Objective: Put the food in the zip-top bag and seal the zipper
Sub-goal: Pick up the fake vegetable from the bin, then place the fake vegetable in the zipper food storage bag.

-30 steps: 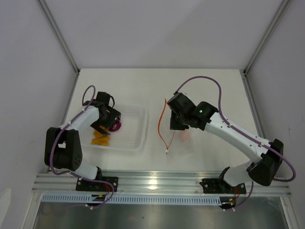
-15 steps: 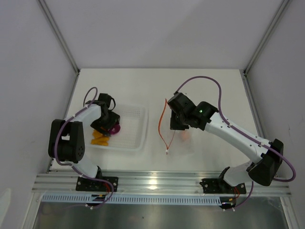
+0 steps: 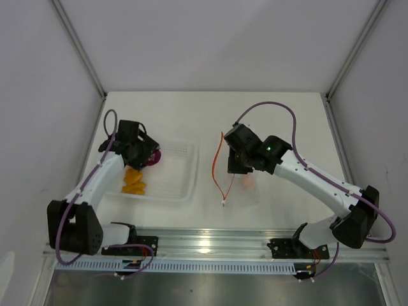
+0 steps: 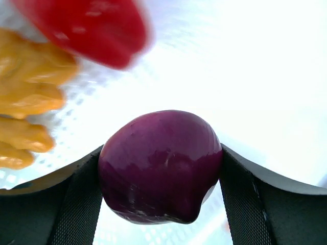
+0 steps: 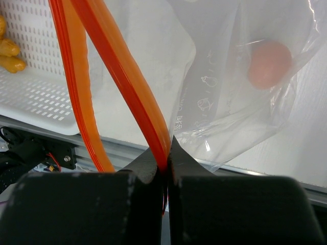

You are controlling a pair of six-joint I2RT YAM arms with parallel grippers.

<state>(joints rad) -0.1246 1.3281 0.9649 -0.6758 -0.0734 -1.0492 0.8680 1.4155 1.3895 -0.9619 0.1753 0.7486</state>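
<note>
My left gripper (image 3: 145,153) is shut on the round purple piece (image 4: 160,166) and holds it over the far left part of the tray; the piece shows in the top view (image 3: 153,157). The lumpy orange-yellow piece (image 3: 133,181) lies in the tray. The glossy red piece (image 4: 87,28) shows blurred in the left wrist view and is hidden in the top view. My right gripper (image 3: 234,167) is shut on one lip of the red-orange zipper (image 5: 127,81) and holds the clear zip-top bag (image 5: 225,102) open. The other lip (image 5: 76,87) hangs loose. The zipper curves down the table's middle (image 3: 215,171).
The rigid white tray (image 3: 185,191) with a perforated base sits at the left, and its corner shows in the right wrist view (image 5: 30,97). A pale pink round thing (image 5: 269,64) shows through the bag (image 3: 248,180). A metal rail (image 3: 210,239) runs along the near edge.
My left gripper has lifted and moved toward the far left with the purple piece in it. The right arm and the bag have not moved.
</note>
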